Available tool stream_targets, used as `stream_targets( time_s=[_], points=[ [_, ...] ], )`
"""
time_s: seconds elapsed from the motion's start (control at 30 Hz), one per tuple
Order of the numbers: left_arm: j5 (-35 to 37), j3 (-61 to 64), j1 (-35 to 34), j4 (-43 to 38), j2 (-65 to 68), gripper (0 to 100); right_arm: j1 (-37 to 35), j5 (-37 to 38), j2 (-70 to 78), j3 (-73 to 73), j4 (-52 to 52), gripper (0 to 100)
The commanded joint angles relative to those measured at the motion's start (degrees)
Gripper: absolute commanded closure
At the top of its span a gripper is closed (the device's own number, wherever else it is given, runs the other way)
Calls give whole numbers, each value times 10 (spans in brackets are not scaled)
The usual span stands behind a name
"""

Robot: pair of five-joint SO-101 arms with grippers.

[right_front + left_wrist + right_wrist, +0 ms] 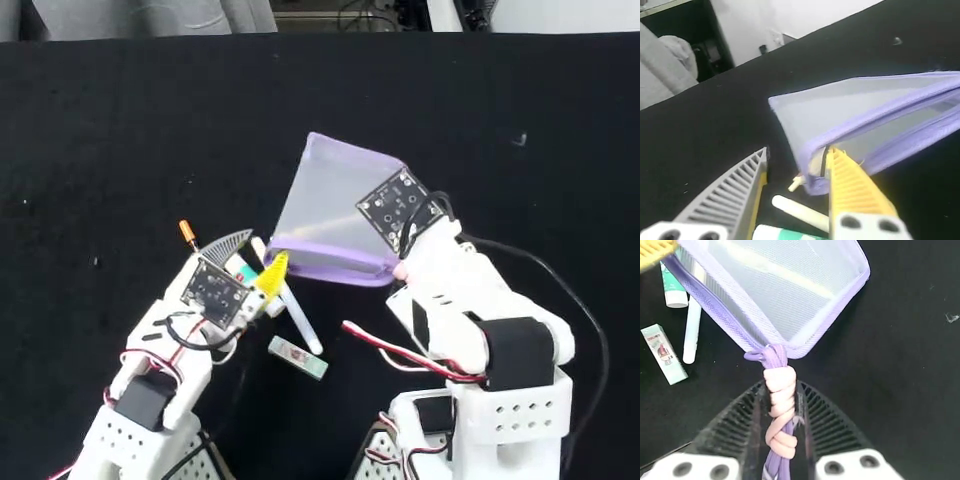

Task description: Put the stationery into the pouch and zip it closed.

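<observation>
A purple mesh pouch (330, 205) hangs tilted above mid-table, its zipper edge (890, 112) facing the arms. My right gripper (398, 268) is shut on the pouch's braided pink-and-purple strap (779, 405) at one corner. My left gripper (797, 152) is open at the opposite corner, and its yellow finger (852, 192) touches the zipper end (812, 172). A white pen (297, 312), a teal-and-white tube (671, 287) and a small green box (298, 357) lie on the table beside the pouch.
A small orange item (187, 233) lies just beyond the left gripper's grey finger (225, 243). The black tabletop (110, 140) stretches open to the left, right and far side. Cables (390, 350) trail from the right arm.
</observation>
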Motion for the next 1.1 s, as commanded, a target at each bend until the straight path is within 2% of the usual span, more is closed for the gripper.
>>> stream_targets(
  time_s=[0.0,0.2,0.5,0.73,0.93,1.07],
  points=[
    [0,15,15,-5,14,804,12,4,-14,-42,-5,988],
    [0,17,13,-91,81,804,12,4,-15,-42,-5,988],
    [5,-33,-13,-242,290,805,12,5,-16,-42,-5,988],
    [62,-93,-22,-348,451,805,12,7,-16,-42,-5,988],
    [85,-156,-8,-399,581,806,12,8,-16,-42,-5,988],
    [81,-190,1,-447,664,869,12,8,-16,-42,-5,988]
  ],
)
